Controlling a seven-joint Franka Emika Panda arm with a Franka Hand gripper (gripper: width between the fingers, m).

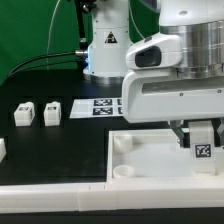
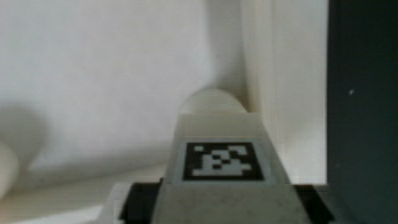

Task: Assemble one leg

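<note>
My gripper (image 1: 203, 143) is shut on a leg (image 1: 203, 150), a small white block with a black-and-white tag, and holds it upright over the right side of the tabletop (image 1: 150, 168). In the wrist view the leg (image 2: 221, 140) runs between my dark fingers (image 2: 130, 203) down toward the tabletop's inner corner by its raised rim (image 2: 281, 60). Whether its tip touches the tabletop I cannot tell. Two more legs (image 1: 24, 115) (image 1: 52, 113) stand at the exterior view's left. A round corner socket (image 1: 122, 143) shows at the tabletop's near-left corner.
The marker board (image 1: 100, 106) lies behind the tabletop. The arm's white base (image 1: 105, 45) stands at the back with cables. A white rail (image 1: 60, 203) runs along the front edge. Another white piece (image 1: 2, 150) shows at the left edge.
</note>
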